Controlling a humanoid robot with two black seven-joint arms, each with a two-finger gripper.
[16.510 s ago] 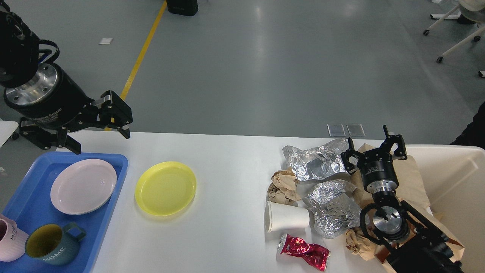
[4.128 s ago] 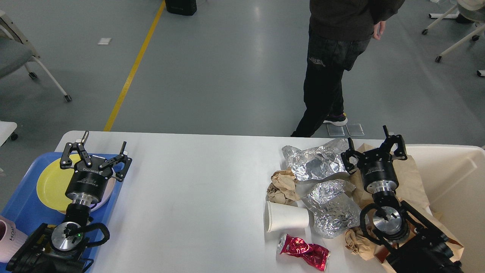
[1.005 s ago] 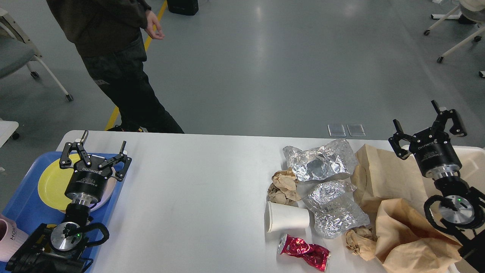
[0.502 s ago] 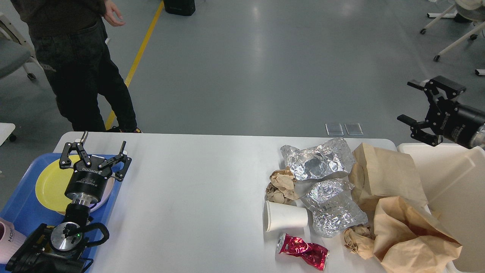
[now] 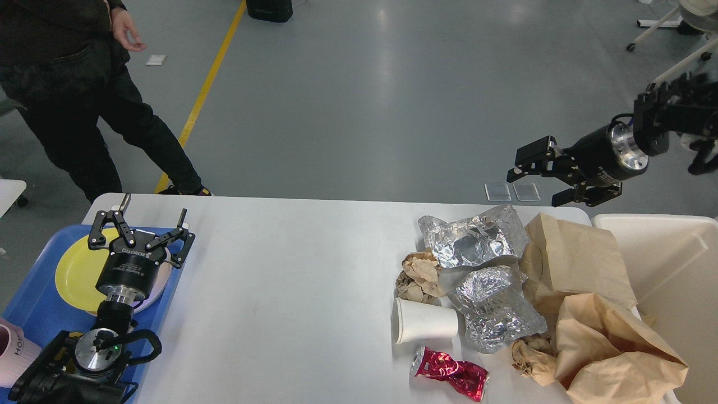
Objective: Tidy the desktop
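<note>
The desktop (image 5: 303, 292) is seen below both grippers. The left gripper (image 5: 142, 224) is held with jaws spread and empty above the yellow plate (image 5: 76, 269); farther off, the right gripper (image 5: 541, 178), jaws apart and empty, is raised beyond the foil (image 5: 474, 241)

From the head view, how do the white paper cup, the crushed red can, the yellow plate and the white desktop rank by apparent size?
Largest to smallest:
1. White desktop.
2. Yellow plate, partly hidden by the left gripper.
3. Crushed red can and white paper cup look alike in size; I would not rank them.
</note>
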